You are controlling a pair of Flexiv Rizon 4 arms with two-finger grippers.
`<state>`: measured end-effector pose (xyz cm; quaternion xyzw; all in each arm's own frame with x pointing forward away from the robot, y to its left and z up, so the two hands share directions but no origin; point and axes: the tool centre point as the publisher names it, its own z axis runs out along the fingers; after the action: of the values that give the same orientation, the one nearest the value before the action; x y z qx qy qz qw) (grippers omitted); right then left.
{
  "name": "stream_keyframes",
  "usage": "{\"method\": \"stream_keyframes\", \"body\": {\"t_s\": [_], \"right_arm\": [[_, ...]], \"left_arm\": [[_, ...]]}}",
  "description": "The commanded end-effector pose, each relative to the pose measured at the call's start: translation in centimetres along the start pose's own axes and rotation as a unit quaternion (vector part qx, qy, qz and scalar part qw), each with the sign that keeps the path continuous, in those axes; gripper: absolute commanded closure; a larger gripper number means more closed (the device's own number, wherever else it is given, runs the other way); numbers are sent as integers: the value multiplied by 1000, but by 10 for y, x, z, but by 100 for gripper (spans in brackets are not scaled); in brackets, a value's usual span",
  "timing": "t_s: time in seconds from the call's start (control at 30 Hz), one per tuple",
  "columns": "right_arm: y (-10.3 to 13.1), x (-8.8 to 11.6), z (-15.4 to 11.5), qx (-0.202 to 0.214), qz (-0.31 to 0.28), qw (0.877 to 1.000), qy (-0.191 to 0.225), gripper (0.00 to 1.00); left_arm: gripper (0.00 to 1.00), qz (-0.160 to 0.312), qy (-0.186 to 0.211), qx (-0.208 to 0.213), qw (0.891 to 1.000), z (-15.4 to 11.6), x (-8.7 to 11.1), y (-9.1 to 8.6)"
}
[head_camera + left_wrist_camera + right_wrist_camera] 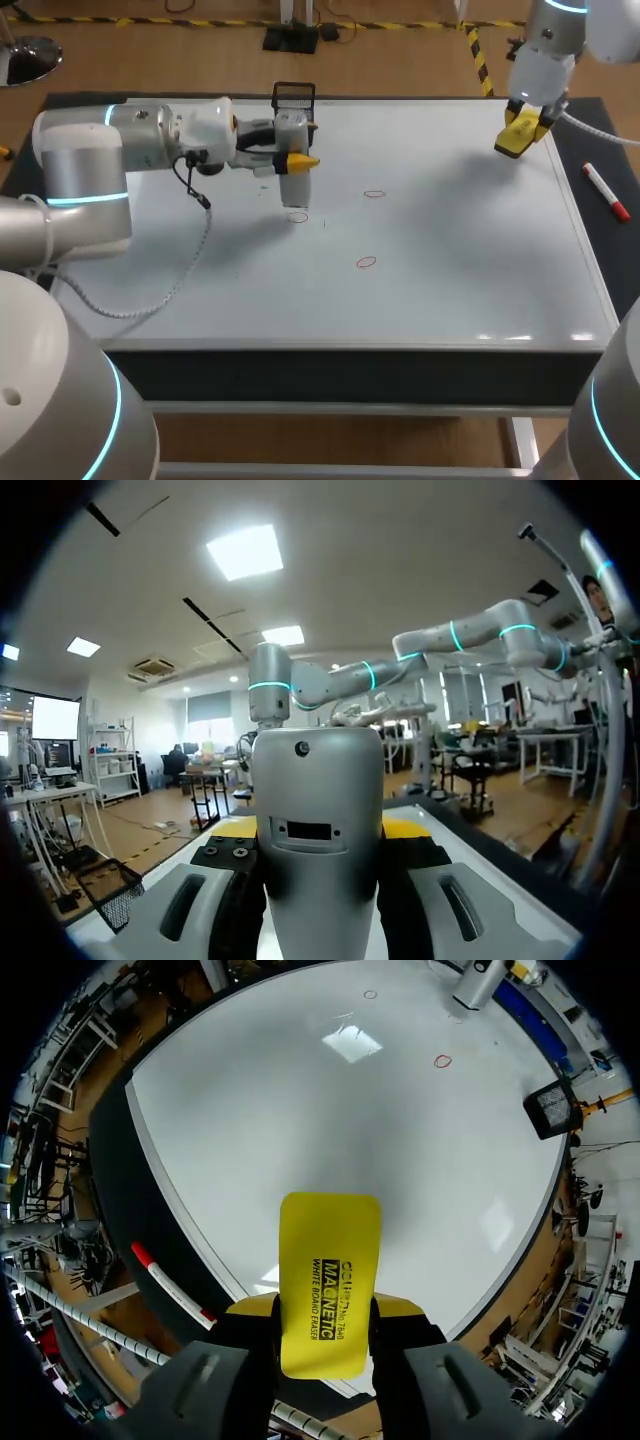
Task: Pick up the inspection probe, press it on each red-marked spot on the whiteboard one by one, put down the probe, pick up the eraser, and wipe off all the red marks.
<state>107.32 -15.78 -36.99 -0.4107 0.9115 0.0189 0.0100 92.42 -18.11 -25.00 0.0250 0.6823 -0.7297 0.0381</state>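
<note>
The grey inspection probe points down at the whiteboard, its lower end right by the leftmost red circle; I cannot tell if they touch. My left gripper is shut on the probe, which fills the space between the left gripper's yellow tips. Two more red circles lie to the right, one of them nearer the front. At the board's far right corner my right gripper hangs above the surface, shut on the yellow eraser. Ahead of the right gripper two red circles show.
A red marker pen lies on the dark table strip right of the whiteboard, also beside the right gripper as the marker. A small black wire basket stands at the board's far edge behind the left gripper.
</note>
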Motion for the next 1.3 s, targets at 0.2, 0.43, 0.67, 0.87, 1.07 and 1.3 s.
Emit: {"method": "stream_keyframes", "body": {"t_s": [0.2,0.43,0.67,0.87,1.07,1.3], "right_arm": [[-1,0,-1,0,-1,1000,1,100],[-1,0,-1,0,-1,1000,1,100],[-1,0,-1,0,-1,1000,1,100],[-1,0,-1,0,-1,1000,1,100],[-1,0,-1,0,-1,1000,1,100],[-1,0,-1,0,-1,1000,1,100]], "left_arm": [[100,0,6,14,1000,-4,0,14],[100,-4,16,20,1000,-2,-6,23],[100,-14,26,21,999,-2,-11,34],[100,-20,30,19,999,-1,-10,37],[100,-23,32,16,999,-1,-8,39],[100,-24,33,9,999,0,-6,40]]}}
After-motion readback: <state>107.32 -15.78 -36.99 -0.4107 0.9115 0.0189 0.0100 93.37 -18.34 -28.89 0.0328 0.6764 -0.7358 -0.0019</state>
